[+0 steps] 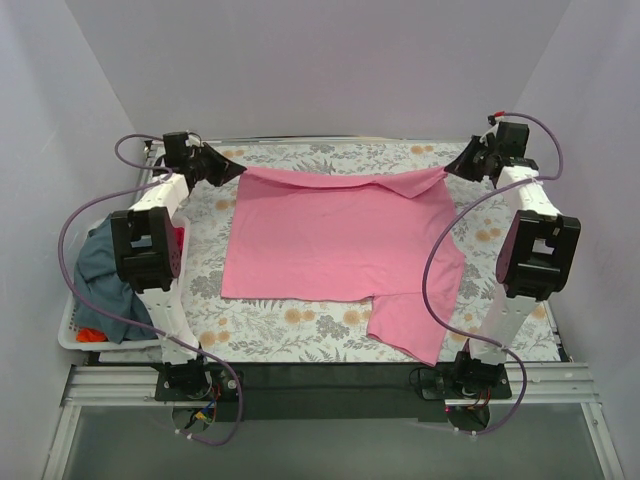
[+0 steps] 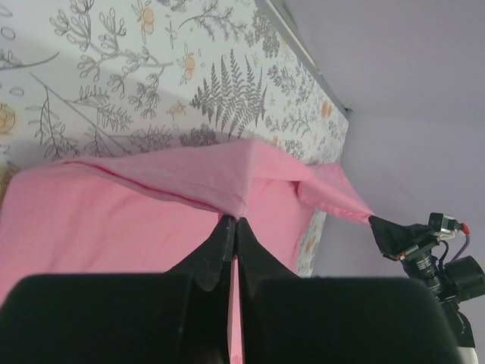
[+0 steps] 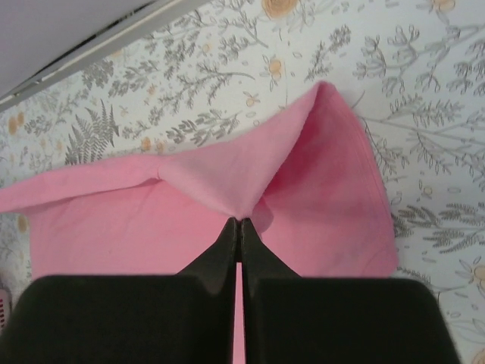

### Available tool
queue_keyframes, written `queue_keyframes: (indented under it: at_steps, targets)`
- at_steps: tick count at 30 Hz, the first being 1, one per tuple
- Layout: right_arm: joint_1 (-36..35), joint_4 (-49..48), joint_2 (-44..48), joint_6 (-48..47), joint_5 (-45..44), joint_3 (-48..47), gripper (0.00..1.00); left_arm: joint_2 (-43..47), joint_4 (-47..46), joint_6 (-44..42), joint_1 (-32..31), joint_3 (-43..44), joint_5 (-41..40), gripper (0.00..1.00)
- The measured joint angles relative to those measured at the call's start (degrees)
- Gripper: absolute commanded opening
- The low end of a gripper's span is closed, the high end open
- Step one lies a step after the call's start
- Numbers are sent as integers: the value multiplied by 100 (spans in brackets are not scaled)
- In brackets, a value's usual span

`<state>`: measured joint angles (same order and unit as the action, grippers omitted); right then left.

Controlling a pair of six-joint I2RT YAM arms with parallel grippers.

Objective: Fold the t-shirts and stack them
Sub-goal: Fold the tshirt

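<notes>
My left gripper [image 1: 242,170] at eleven o'clock and right gripper [image 1: 447,171] at one each pinch shut on the far edge of the pink t-shirt [image 1: 330,240], spread across the floral tablecloth [image 1: 300,325]. I judge the fold needs both corners carried toward six together, level, edge taut.
</notes>
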<state>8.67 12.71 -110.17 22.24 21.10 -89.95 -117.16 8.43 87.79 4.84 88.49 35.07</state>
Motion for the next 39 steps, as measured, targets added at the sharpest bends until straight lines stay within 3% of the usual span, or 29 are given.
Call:
queue_keyframes:
  at_steps: [13, 24, 39]
  targets:
    - [72, 573, 656, 4, -13, 350, 1, 601, 636, -319, 39, -284, -166, 0]
    - [76, 761, 964, 52, 227, 916, 1, 649, 813, -435, 61, -726, -205, 0]
    - [-131, 831, 1305, 151, 647, 960, 1, 745, 859, -511, 61, -813, -205, 0]
